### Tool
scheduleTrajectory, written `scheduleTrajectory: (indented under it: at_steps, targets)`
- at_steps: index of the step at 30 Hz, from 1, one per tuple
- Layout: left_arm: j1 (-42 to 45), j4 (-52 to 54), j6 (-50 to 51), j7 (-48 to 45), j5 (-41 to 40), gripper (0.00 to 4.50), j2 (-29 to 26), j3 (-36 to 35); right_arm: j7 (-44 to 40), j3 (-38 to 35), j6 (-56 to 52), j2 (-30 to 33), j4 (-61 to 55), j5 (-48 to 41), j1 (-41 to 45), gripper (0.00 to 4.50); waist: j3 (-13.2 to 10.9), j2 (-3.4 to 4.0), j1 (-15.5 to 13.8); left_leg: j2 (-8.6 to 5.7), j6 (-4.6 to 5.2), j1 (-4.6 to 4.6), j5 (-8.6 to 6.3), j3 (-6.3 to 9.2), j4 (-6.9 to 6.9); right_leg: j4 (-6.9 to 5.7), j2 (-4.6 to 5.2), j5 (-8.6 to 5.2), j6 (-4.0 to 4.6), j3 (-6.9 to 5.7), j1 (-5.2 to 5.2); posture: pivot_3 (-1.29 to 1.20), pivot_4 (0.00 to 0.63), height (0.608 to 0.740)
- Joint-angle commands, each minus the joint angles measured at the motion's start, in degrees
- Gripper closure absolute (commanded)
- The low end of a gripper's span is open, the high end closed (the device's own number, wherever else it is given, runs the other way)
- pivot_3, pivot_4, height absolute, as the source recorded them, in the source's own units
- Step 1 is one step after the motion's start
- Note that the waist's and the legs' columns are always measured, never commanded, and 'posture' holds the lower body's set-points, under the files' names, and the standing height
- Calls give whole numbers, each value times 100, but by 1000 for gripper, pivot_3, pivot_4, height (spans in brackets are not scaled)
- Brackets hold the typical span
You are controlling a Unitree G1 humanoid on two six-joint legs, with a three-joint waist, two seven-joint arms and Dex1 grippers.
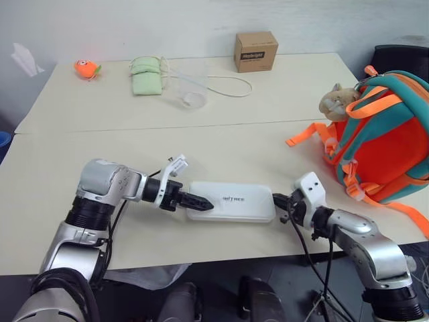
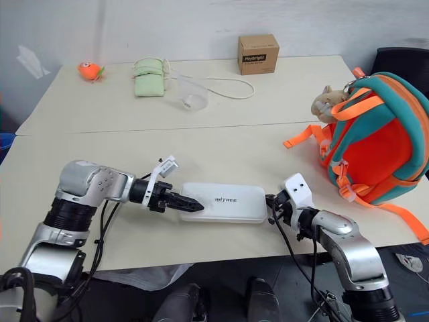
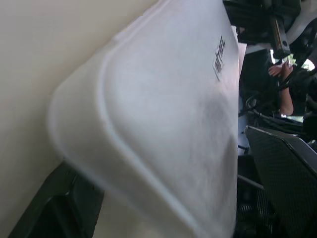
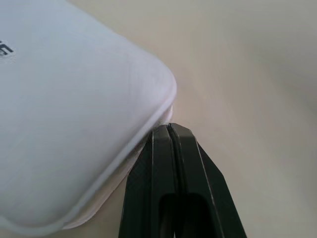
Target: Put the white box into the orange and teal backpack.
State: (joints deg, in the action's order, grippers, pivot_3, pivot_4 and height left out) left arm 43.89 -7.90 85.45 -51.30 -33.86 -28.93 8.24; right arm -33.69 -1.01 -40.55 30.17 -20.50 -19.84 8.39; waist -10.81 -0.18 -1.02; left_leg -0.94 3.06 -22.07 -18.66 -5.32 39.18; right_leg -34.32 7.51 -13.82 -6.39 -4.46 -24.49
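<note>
Here, the left claw (image 1: pixel 201 201) sits at one short end of the white box (image 1: pixel 231 200), its jaws spread wide; one black finger lies over the box's top edge, and the other shows beneath that end in the left wrist view. The right claw (image 1: pixel 281 204) meets the opposite short end with its two fingers pressed together, their tips touching the box's rounded corner. The box lies flat on the desk (image 1: pixel 134 147) between the two claws, lettering up.

To do this step well, the left claw likely needs to close firmly on its end, while the right claw steadies or props the far end so the long box does not swing when lifted.

Beyond the right claw, further back and out to that side, stands the orange and teal backpack (image 1: pixel 395 144) with a tan plush charm (image 1: pixel 337 100) at its top. Whether its opening is unzipped cannot be told. Far behind both claws sit a small brown cardboard box (image 1: pixel 255 51), closed, and a clear cup (image 1: pixel 193 99) that looks empty.
</note>
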Motion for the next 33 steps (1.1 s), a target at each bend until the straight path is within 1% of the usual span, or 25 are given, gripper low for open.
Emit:
scheduleTrajectory:
  at_steps: [1, 2, 3, 4, 6, 10, 12, 14, 17, 18, 21, 23, 24, 25, 26, 27, 29, 31, 33]
  targets:
    - [-39, -338, 143, 255, -27, 95, 274, -108, 30, -1, -31, -39, -257, -102, 46, 4500, 1, -1, -33, -2, 1, 0, 0, 0, 0, 0, 1, 1, -1, 0, 0, 0, 150, 740]
    - [-3, -402, 116, 297, -18, 95, 318, -201, 38, -11, -31, -27, -254, -91, 29, 4500, 1, -2, -38, -4, 2, 0, 1, 1, 0, 0, 2, 1, -2, 0, 0, 0, 150, 740]
    - [20, -442, 101, 329, -16, 491, 347, -264, 42, -18, -30, -16, -250, -83, 16, 4500, 1, -2, -38, -6, 4, -1, 2, 2, 0, 0, 3, 2, -3, 0, 0, 0, 150, 740]
    - [48, -475, 112, 328, -41, 685, 349, -320, 55, -41, -18, 5, -249, -63, -7, 4500, 1, -2, -36, -8, 5, -1, 3, 2, 0, 0, 5, 3, -5, -1, 0, 0, 150, 740]
    - [89, -530, 117, 344, -76, 1312, 343, -402, 72, -130, -1, 50, -252, -49, -63, 4500, 1, -2, -34, -9, 6, -2, 4, 2, 0, 0, 7, 4, -8, 0, 0, 0, 150, 740]
    - [111, -615, 136, 326, -200, 2429, 295, -561, 93, -390, -39, 143, -343, -105, -225, 4500, 1, -2, -30, -8, 5, -7, 3, 4, 0, 4, 5, 4, -8, -2, -2, 0, 150, 740]
    - [112, -620, 138, 351, -243, 2876, 287, -564, 91, -405, -43, 148, -356, -110, -238, 4500, 2, -5, -21, -8, 5, -6, 3, 2, 0, 4, 5, 5, -8, -3, -2, 0, 150, 740]
    - [98, -621, 156, 358, -325, 3176, 277, -623, 100, -526, -80, 165, -442, -164, -322, 4500, 2, -5, -20, -9, 5, -4, 3, 1, 0, 3, 5, 5, -10, -5, -1, 0, 150, 740]
    - [45, -546, 394, 383, -639, 3229, 357, -1239, 425, -1934, -686, 85, -1397, -809, -968, 3986, 2, -4, -58, -9, 4, -10, 3, 8, 0, 1, 6, 5, -9, -2, -4, 0, 150, 740]
    - [26, -517, 435, 404, -718, 3229, 375, -1422, 546, -2382, -899, 71, -1652, -990, -1159, 3640, 2, -6, -46, -6, 1, -15, 1, 14, 0, 7, 9, 5, -9, 0, -4, 0, 150, 740]
    - [4, -427, 502, 577, -855, 3229, 485, -1905, 819, -3386, -1350, 69, -2031, -1412, -1427, 2657, 3, -8, -23, 0, 0, -17, -1, 7, 0, 17, 4, 7, -11, -6, -4, 0, 150, 740]
    - [46, -391, 566, 729, -924, 3229, 589, -2285, 1027, -3796, -1568, 85, -2107, -1617, -1375, 1976, 3, -9, -6, 5, -1, -13, -2, 2, -1, 16, 5, 7, -13, -6, -4, 0, 150, 740]
    - [88, -358, 629, 811, -971, 3230, 658, -2481, 1128, -3914, -1655, 120, -2084, -1689, -1279, 1673, 3, -9, -4, 8, -2, -10, -2, 1, -1, 15, 5, 8, -13, -6, -3, 0, 150, 740]
    - [109, -302, 671, 876, -1018, 3230, 702, -2631, 1244, -3957, -1728, 155, -2016, -1737, -1117, 1276, 3, -9, -3, 9, -4, -7, -3, 0, -1, 17, 7, 7, -12, -5, -4, 0, 150, 740]
    - [114, -233, 696, 936, -1048, 3230, 743, -2734, 1345, -3941, -1783, 185, -1910, -1762, -932, 999, 3, -9, 2, 10, -6, -8, -4, 1, -1, 18, 7, 7, -12, -4, -5, 0, 150, 740]
    - [106, -164, 705, 984, -1075, 3230, 773, -2809, 1445, -3886, -1817, 195, -1792, -1761, -742, 621, 3, -9, 11, 11, -8, -7, -5, 0, -1, 17, 7, 7, -12, -2, -7, 0, 150, 740]
    - [84, -52, 705, 1077, -1144, 3233, 822, -2903, 1581, -3677, -1794, 206, -1506, -1671, -389, 19, 3, -9, 23, 11, -9, -9, -6, 0, -1, 17, 8, 7, -11, 2, -9, 0, 150, 740]
    - [70, 58, 705, 1149, -1246, 3238, 851, -2990, 1715, -3393, -1662, 174, -1098, -1501, 30, 0, 3, -9, 27, 12, -10, -9, -6, 1, -2, 12, 7, 7, -11, 4, -8, 0, 150, 740]
    - [92, 197, 705, 1206, -1334, 3238, 867, -3122, 1907, -2976, -1279, 159, -488, -1078, 499, 0, 3, -9, 43, 11, -10, -10, -6, 0, -3, 14, 6, 7, -11, 3, -9, 0, 150, 740]
